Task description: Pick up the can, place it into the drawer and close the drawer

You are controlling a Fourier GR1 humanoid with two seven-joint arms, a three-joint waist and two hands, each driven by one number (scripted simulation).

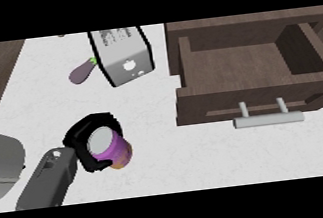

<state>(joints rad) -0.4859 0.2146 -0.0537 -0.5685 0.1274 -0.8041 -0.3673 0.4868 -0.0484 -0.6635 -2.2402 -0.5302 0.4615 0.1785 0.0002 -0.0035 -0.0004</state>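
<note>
Black left hand (86,139) curls round the purple can (111,149); best lift it upright, then carry it right over the open drawer (253,68).

Matt wooden drawer (252,63), metal handle (267,119)

No words, brand names or numbers can be read anywhere. The silver, slab-shaped metal toaster (122,55) at about eleven o'clock on the white bench (200,162) carries dark marks on its top face and small dots on its front, too blurred to make out. The purple and orange cylindrical can (114,149) at about eight o'clock shows only bands of colour.
</note>
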